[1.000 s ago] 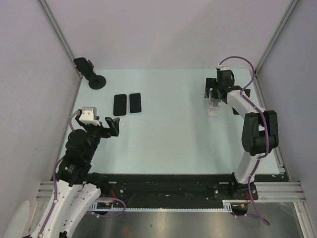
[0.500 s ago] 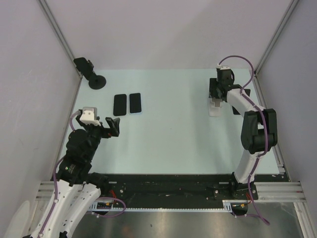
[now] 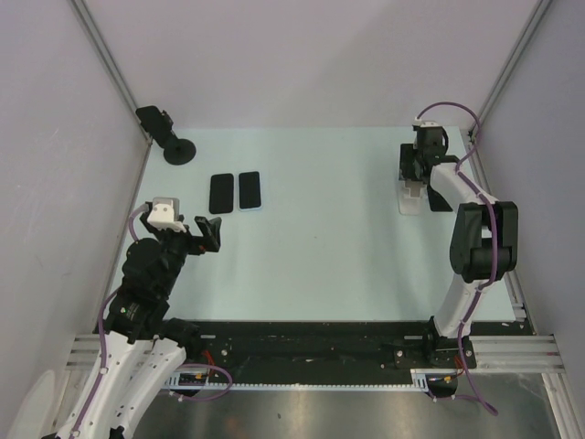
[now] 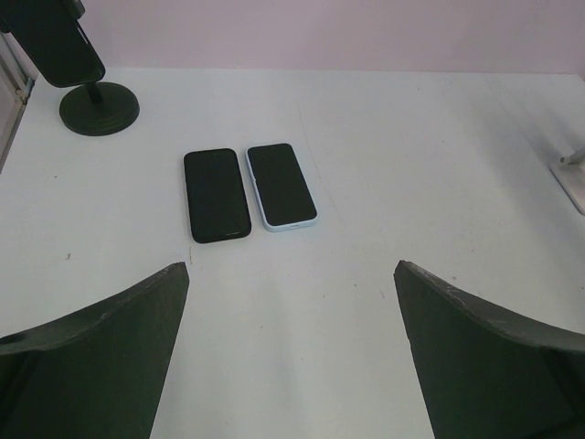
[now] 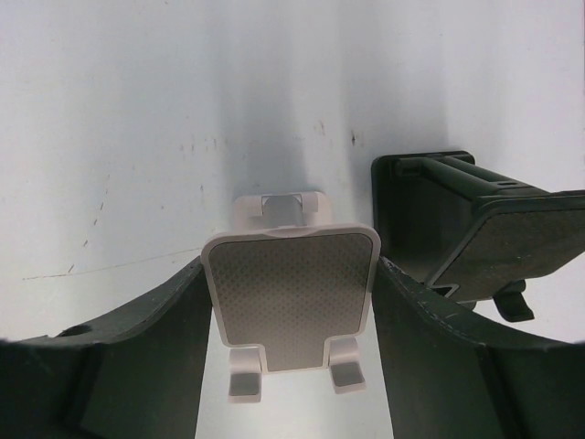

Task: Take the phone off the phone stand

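My right gripper (image 3: 413,179) is at the far right, its jaws shut on the sides of a white phone stand (image 3: 410,202). In the right wrist view the stand's grey patterned plate (image 5: 291,294) sits between my fingers (image 5: 146,338) with no phone on it. Two phones lie flat at the far left: a black one (image 3: 222,193) (image 4: 218,195) and one in a light blue case (image 3: 249,190) (image 4: 281,185). My left gripper (image 3: 207,234) (image 4: 291,267) hangs open near them, nothing between its fingers.
A black stand on a round base (image 3: 178,151) (image 4: 99,108) stands at the far left corner, a dark slab (image 4: 55,41) on its head; I cannot tell if that is a phone. Another black stand (image 5: 498,233) sits just right of the white one. Enclosure walls stand close on both sides.
My right gripper closed on the white stand and has shifted to the right with it. The left arm and the two flat phones have not moved.
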Available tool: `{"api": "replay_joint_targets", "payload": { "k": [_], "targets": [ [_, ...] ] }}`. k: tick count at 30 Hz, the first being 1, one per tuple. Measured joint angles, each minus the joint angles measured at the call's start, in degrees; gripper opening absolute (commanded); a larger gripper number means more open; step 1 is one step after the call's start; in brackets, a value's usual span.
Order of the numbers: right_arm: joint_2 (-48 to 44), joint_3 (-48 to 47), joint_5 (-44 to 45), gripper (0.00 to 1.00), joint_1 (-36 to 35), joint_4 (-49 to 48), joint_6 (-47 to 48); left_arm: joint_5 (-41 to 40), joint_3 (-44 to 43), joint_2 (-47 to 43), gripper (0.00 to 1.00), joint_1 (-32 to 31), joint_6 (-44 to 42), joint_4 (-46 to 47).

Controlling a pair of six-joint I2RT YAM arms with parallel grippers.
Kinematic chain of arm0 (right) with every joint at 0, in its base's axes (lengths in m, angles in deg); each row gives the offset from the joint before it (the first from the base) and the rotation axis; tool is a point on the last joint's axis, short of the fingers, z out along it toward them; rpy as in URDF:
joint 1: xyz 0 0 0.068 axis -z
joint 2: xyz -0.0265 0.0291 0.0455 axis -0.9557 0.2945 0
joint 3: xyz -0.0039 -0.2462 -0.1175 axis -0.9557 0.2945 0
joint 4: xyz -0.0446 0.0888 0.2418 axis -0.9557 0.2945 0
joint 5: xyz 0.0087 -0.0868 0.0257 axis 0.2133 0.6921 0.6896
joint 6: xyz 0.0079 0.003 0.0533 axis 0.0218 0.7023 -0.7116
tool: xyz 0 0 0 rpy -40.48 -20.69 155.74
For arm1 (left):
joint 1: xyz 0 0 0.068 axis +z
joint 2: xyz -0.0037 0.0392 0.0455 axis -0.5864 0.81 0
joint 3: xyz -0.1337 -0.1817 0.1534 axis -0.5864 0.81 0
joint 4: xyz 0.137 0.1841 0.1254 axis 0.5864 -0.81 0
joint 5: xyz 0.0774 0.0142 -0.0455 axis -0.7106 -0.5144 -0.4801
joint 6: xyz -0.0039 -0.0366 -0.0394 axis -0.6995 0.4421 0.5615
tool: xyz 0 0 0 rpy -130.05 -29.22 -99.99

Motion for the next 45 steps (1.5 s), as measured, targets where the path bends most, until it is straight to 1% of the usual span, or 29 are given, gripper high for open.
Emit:
{"api": "replay_joint_targets", "payload": {
  "k": [10, 21, 31, 34, 37, 38, 40, 41, 43, 44, 45],
  "targets": [
    [0.00, 0.00, -0.72, 0.32, 1.68, -0.57, 0.94, 0.00, 0.00, 0.00, 1.00, 0.00, -0.39, 0.00],
    [0.00, 0.00, -0.72, 0.32, 2.21, -3.41, 1.33, 0.02, 0.00, 0.00, 1.00, 0.00, -0.42, 0.00],
    [0.72, 0.00, -0.87, 0.36, 2.23, -3.65, 1.51, 0.04, 0.00, 0.00, 1.00, 0.00, -0.46, 0.00],
    [1.42, -0.15, -0.70, 0.40, 2.23, -4.22, 1.53, 0.07, 0.02, 0.00, 1.00, 0.00, -0.48, 0.00],
    [1.53, -0.22, -0.68, 0.48, 2.23, -4.35, 1.53, 0.07, 0.02, 0.00, 1.00, 0.00, -0.50, 0.00],
    [1.53, -0.22, -0.68, 0.54, 2.23, -4.35, 1.53, 0.07, 0.02, 0.00, 1.00, 0.00, -0.57, 0.00],
    [1.53, -0.22, -0.68, 0.62, 2.23, -4.35, 1.51, 0.07, 0.02, 0.00, 1.00, 0.00, -0.76, 0.00],
    [1.53, -0.22, -0.68, 0.70, 2.23, -4.35, 1.51, 0.07, 0.04, 0.00, 1.00, 0.00, -0.81, 0.00],
    [1.53, -0.22, -0.70, 0.76, 2.23, -4.35, 1.49, 0.07, 0.04, 0.00, 1.00, 0.00, -0.81, 0.00],
    [1.53, -0.22, -0.70, 0.82, 2.21, -4.37, 1.33, 0.07, 0.04, 0.00, 1.00, 0.00, -0.83, 0.00],
    [1.53, -0.22, -0.70, 0.84, 2.23, -4.39, 1.22, 0.07, 0.04, 0.00, 1.00, 0.00, -0.83, 0.00]
  ]
}}
